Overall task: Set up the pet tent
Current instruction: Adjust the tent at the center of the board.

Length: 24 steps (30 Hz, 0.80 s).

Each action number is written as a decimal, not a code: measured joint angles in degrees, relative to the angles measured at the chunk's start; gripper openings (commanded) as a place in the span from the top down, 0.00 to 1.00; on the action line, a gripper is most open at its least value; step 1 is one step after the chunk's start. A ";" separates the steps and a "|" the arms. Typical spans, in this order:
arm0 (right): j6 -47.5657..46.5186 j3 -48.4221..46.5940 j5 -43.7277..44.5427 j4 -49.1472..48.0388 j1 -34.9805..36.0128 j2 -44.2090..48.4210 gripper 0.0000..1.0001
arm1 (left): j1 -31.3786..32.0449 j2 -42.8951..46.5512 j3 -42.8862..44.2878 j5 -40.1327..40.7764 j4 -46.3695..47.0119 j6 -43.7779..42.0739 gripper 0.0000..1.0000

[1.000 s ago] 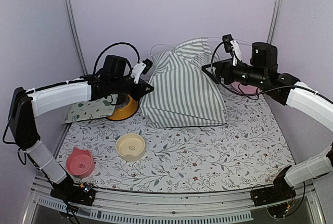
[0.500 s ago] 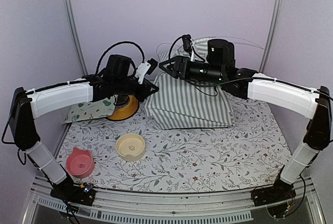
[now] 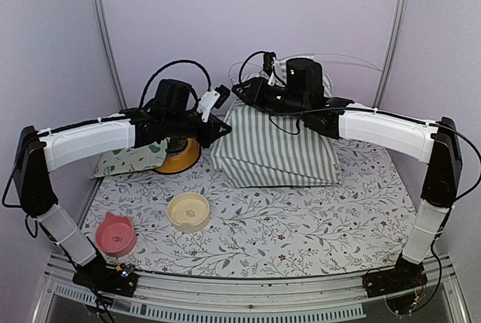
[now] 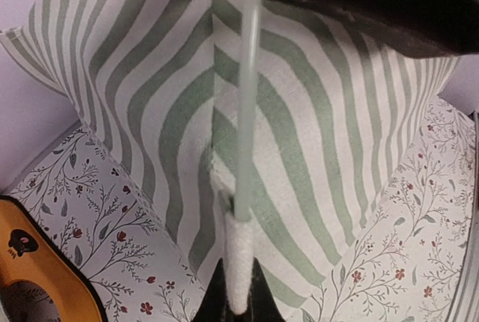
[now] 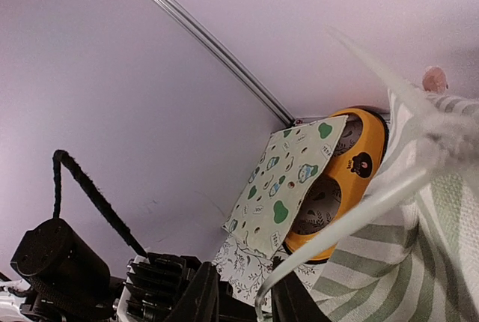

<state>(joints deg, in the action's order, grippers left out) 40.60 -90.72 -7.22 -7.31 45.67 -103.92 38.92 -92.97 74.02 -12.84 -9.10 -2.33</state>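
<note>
The pet tent point(image 3: 274, 146) lies as a slumped striped heap at the back middle of the table. My left gripper point(image 3: 219, 129) is at the tent's left corner. In the left wrist view it point(image 4: 238, 301) is shut on the white padded end of a thin pole point(image 4: 247, 105) that runs up across the striped fabric point(image 4: 314, 112). My right gripper point(image 3: 242, 89) hovers at the tent's top left. In its wrist view a curved white pole point(image 5: 352, 213) passes between its fingers point(image 5: 200, 296), close to the right one, with a gap on the left; the gripper point(image 5: 243, 301) is open.
An orange bowl point(image 3: 180, 159) and a cream mat with teal shapes point(image 3: 128, 159) sit left of the tent, under my left arm. A cream bowl point(image 3: 188, 212) and a pink bowl point(image 3: 116, 234) stand nearer the front left. Purple walls close in the back and sides.
My right arm has swung left from the tent's right side to above its top left, and its jaws have narrowed around a pole. The left gripper holds still.
</note>
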 measured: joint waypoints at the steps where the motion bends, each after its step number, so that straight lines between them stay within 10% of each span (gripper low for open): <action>1: 0.26 -0.09 -0.07 -0.15 0.00 -0.24 0.78 | 0.04 0.00 0.00 -0.02 0.02 0.00 1.00; 15: 1.73 0.37 -0.50 -0.22 0.00 -0.63 0.80 | 0.09 0.00 0.85 0.46 0.09 -0.04 1.00; 22: 1.09 0.37 -0.22 -0.48 -0.07 -0.63 1.00 | 0.09 -0.17 1.62 0.48 -0.13 -0.20 1.00; 24: 0.59 0.35 -0.59 -0.44 -0.39 -0.63 1.00 | 0.09 -0.17 1.70 0.48 -0.11 -0.22 0.84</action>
<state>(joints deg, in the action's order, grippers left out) 41.19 -90.37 -7.81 -7.75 45.28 -104.55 39.00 -93.14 75.72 -12.36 -9.21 -2.55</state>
